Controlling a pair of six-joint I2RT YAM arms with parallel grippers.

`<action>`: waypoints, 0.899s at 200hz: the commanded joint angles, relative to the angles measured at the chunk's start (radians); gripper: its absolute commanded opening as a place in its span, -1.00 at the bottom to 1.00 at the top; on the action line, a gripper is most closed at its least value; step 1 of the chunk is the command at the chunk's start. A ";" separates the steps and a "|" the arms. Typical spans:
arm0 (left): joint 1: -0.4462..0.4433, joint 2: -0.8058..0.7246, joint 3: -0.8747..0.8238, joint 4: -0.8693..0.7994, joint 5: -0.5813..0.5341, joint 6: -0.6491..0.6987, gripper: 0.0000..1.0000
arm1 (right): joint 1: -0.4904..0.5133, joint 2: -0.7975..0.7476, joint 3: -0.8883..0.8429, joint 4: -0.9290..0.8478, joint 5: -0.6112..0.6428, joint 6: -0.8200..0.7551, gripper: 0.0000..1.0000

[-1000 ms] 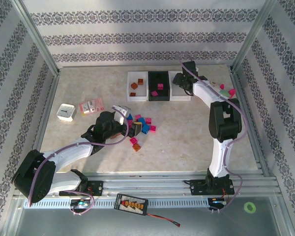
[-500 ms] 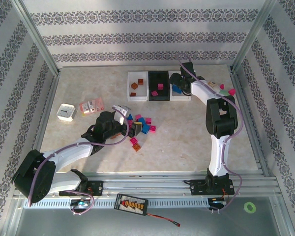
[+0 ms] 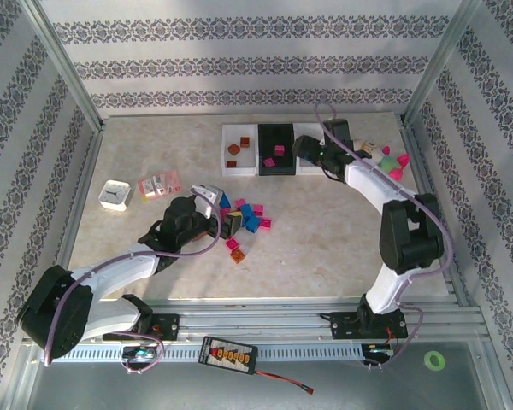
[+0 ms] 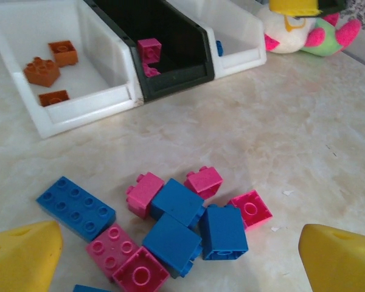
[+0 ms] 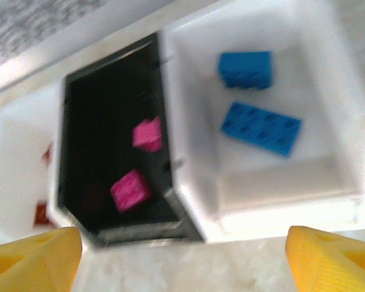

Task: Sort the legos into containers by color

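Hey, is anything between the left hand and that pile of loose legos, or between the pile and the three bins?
Nothing visible. The left hand sits open right at the loose legos, and only bare tabletop lies between them and the bins.

The left arm (image 3: 120, 265) is laid low and stretched towards the black bin (image 3: 266, 137). The left gripper (image 3: 229, 224) is held well short of the bin, on its near side, with the jaws spread wide. The right arm (image 3: 402, 248) is bent sharply at the elbow. The right gripper (image 3: 301, 150) is held over the bin's right wall, with the jaws set well apart.
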 commanded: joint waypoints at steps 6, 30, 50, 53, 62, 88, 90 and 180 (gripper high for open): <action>-0.007 -0.059 -0.024 -0.050 -0.146 -0.025 0.99 | 0.076 -0.062 -0.103 0.022 -0.228 -0.336 0.69; 0.026 -0.072 -0.028 -0.105 -0.197 -0.086 0.99 | 0.162 -0.061 -0.121 -0.105 -0.250 -0.563 0.70; 0.041 -0.077 -0.028 -0.138 -0.206 -0.106 0.99 | 0.225 -0.024 -0.100 -0.202 -0.244 -0.669 0.69; 0.042 -0.078 -0.028 -0.141 -0.206 -0.109 0.99 | 0.233 -0.018 -0.096 -0.216 -0.240 -0.682 0.68; 0.044 -0.084 -0.030 -0.149 -0.211 -0.120 0.99 | 0.255 0.002 -0.077 -0.252 -0.225 -0.719 0.64; 0.049 -0.107 -0.051 -0.148 -0.221 -0.153 0.99 | 0.299 0.058 -0.026 -0.336 -0.196 -0.790 0.57; 0.049 -0.108 -0.053 -0.148 -0.221 -0.155 0.99 | 0.302 0.061 -0.023 -0.340 -0.193 -0.793 0.57; 0.074 -0.142 -0.077 -0.165 -0.230 -0.170 0.99 | 0.383 0.231 0.106 -0.518 -0.137 -0.894 0.44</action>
